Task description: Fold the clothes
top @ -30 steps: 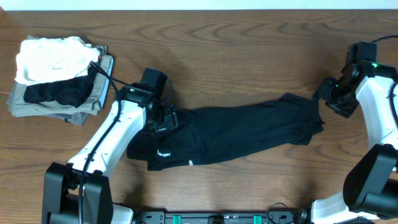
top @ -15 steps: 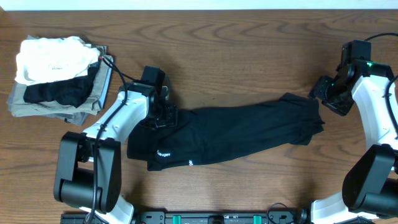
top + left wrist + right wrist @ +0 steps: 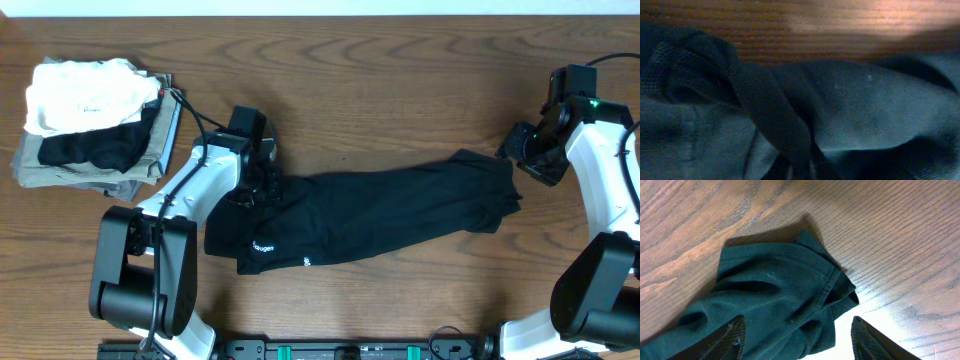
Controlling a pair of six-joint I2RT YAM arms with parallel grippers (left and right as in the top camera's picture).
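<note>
Wooden tabletop holds the soft black shirt lengthwise, left gripper pinching one end, right gripper splayed over the other.

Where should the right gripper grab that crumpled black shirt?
The stitched hem corner at the right end of the soft black shirt: it juts out, folded slightly up off the wooden table. Probably come down from above with the open right gripper.

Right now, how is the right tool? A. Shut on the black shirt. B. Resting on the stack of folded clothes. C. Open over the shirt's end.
C: in the wrist view the right tool stands wide open, with a corner of the shirt lying loose beneath it.
</note>
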